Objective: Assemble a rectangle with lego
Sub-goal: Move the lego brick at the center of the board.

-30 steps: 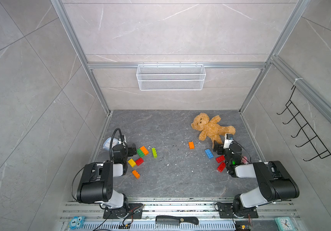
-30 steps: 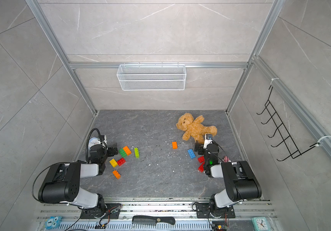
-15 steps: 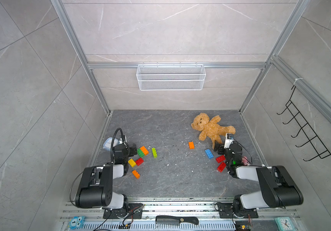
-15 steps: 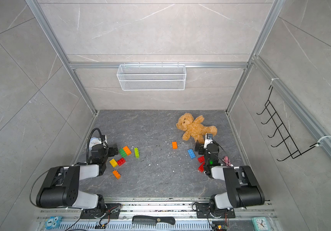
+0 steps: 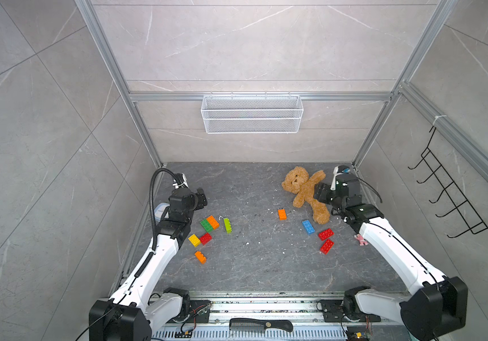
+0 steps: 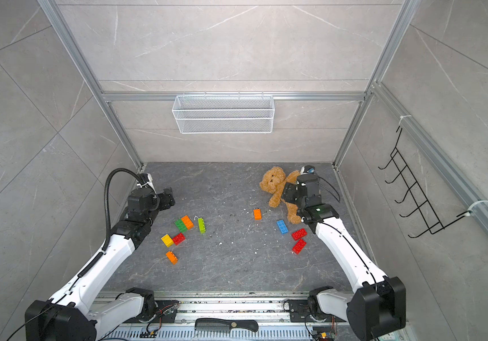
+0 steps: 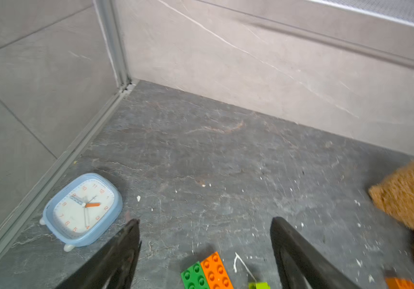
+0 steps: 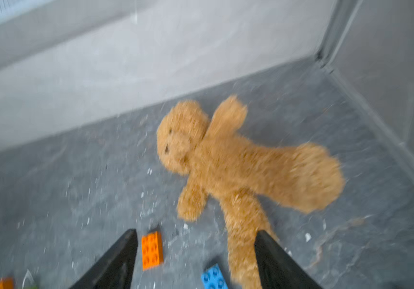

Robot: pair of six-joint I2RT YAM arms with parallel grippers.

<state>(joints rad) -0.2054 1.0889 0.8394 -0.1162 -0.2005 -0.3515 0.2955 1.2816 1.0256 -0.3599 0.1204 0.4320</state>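
"What changed in that last second?"

"Both arms rose and stretched out from their folded rest by the bases. The left hand [image 7: 204,221] hung spread, nothing between its fingers, over the dark grey stone-look bench [image 5: 251,265], just short of the touching green and orange studded plastic lego bricks [image 5: 206,225]."

"And the other?"

"The right hand [image 8: 195,232] was spread and empty too, above the fuzzy brown teddy bear [image 5: 301,189], with the lone orange lego brick [image 5: 282,214] and the blue lego brick [image 5: 308,227] near."

"Had any lego moved?"

"None. Six bricks lay loose near the left arm and four, counting the two red lego bricks [image 5: 325,234], near the right. I judged the rectangle not yet begun, and the arms only setting out for a first pick."
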